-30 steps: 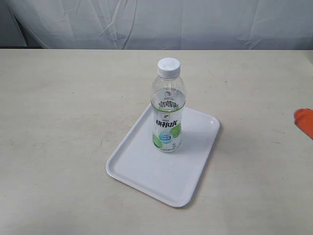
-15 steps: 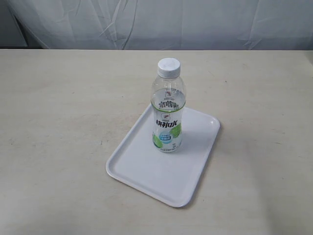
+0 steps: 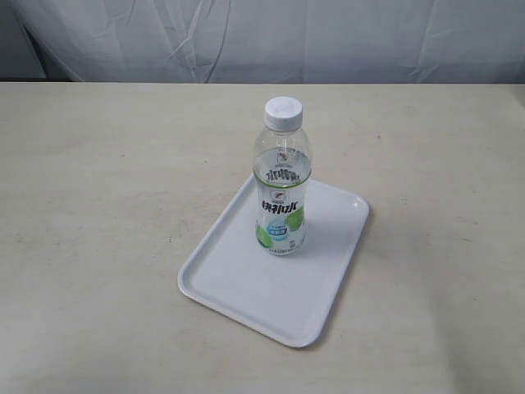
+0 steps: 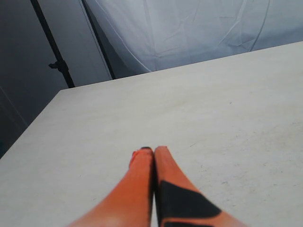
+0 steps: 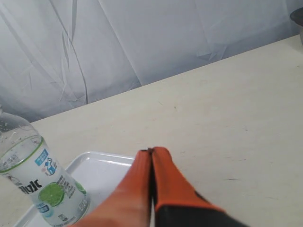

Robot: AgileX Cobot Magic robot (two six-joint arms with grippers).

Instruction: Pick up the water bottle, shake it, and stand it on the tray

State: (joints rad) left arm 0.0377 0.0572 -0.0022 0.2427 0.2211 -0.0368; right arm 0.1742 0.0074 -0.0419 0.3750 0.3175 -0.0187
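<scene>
Water bottle [image 3: 282, 185] standing upright on the far half of the white tray [image 3: 246, 287], left gripper [image 4: 151, 151] pinched together, empty, above bare table [image 3: 98, 205], right gripper [image 5: 151, 152] likewise pinched together, empty, near the tray

exterior: tray [image 3: 232, 279] viewed from high above | right wrist: same tray shared, seen low, close | left wrist: aimed across table [image 4: 213, 104]

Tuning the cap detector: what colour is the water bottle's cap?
White screw cap on the water bottle; clearest in the exterior view.
</scene>
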